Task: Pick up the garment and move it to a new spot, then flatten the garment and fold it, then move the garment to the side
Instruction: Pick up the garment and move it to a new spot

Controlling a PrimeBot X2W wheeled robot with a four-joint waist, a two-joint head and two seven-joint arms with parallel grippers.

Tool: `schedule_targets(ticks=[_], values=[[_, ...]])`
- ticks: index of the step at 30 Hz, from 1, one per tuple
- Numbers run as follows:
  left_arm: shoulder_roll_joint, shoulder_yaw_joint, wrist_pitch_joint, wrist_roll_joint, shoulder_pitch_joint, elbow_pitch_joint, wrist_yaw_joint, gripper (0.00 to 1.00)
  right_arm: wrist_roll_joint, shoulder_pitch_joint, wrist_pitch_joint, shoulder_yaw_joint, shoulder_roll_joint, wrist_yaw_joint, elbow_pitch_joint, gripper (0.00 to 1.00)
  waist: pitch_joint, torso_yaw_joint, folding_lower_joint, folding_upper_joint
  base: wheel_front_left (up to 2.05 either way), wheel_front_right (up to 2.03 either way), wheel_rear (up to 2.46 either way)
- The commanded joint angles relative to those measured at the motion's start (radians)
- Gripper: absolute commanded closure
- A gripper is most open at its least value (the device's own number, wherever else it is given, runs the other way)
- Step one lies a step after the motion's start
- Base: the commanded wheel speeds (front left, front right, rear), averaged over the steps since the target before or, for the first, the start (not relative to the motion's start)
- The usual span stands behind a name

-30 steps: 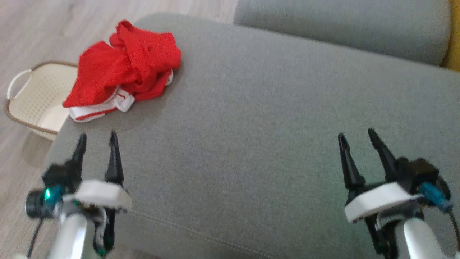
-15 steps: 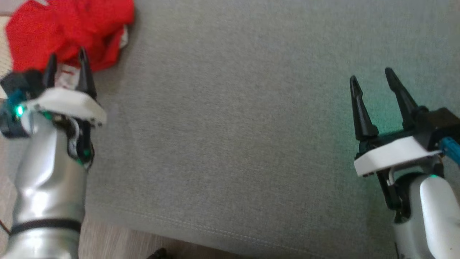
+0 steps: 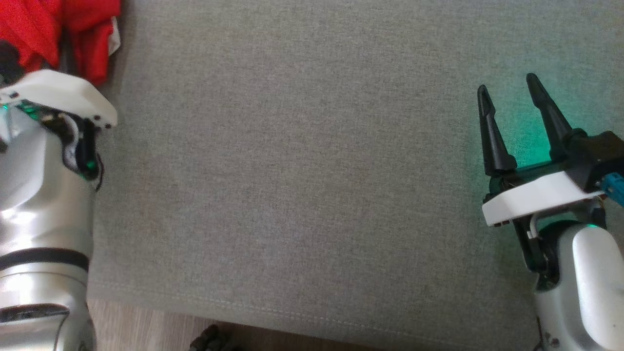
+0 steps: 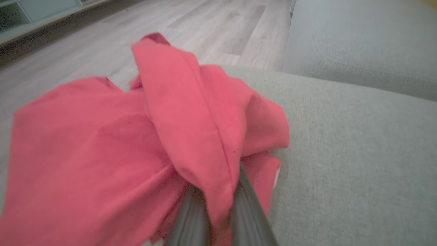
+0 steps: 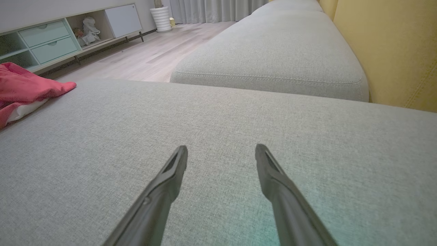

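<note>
Left wrist view — left gripper [image 4: 217, 177] clamps garment [image 4: 102, 136] at cushion [image 4: 341, 153] edge | right gripper [image 5: 222, 147] apart

Soft even daylight, green glow tinted the grey fabric sofa cushion [image 3: 524, 139] beside the right pincer [image 3: 507, 82], crumpled red cloth garment [image 4: 102, 153] looked blurred around the left pincer [image 4: 215, 196]

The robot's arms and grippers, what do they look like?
Both arms are glossy silver-white; the left arm carries a black band. The right gripper has two long, tapering black fingers rising from a curved white plate, with a blue plug beside it and a small green light below. The left gripper has the same dark fingers.
</note>
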Motion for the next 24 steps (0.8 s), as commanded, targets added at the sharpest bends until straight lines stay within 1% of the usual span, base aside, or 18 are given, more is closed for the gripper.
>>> schedule_targets(ticks=[1, 5, 12, 17, 20, 24], values=[[0.077, 0.041, -0.012, 0.013, -0.012, -0.058, 0.004, 1.00, -0.007, -0.017, -0.010, 0.019, 0.005, 0.008, -0.030, 0.00, -0.010, 0.005, -0.0001, 0.0001, 0.00, 0.00, 0.00], [0.082, 0.066, -0.012, 0.043, 0.037, -0.188, 0.018, 1.00, -0.002, -0.013, -0.027, 0.004, 0.012, 0.008, -0.016, 0.00, -0.046, 0.013, -0.0001, 0.0001, 0.00, 0.00, 0.00], [0.077, 0.117, -0.012, 0.097, 0.191, -0.477, 0.026, 1.00, 0.018, 0.013, -0.069, -0.017, 0.027, 0.008, 0.021, 0.00, -0.163, 0.007, -0.0001, 0.0001, 0.00, 0.00, 0.00], [0.059, 0.129, -0.012, 0.118, 0.343, -0.646, 0.015, 1.00, 0.040, 0.054, -0.097, -0.027, 0.035, 0.008, 0.048, 0.00, -0.261, -0.017, -0.0001, 0.0001, 0.00, 0.00, 0.00], [0.043, 0.130, -0.012, 0.121, 0.445, -0.741, 0.019, 1.00, 0.055, 0.089, -0.107, -0.032, 0.037, 0.008, 0.055, 0.00, -0.312, -0.034, -0.0001, 0.0001, 0.00, 0.00, 0.00], [0.021, 0.119, 0.005, 0.133, 0.583, -0.879, 0.037, 1.00, 0.084, 0.133, -0.113, -0.030, 0.038, 0.008, 0.055, 0.00, -0.362, -0.062, -0.0001, 0.0001, 0.00, 0.00, 0.00]])
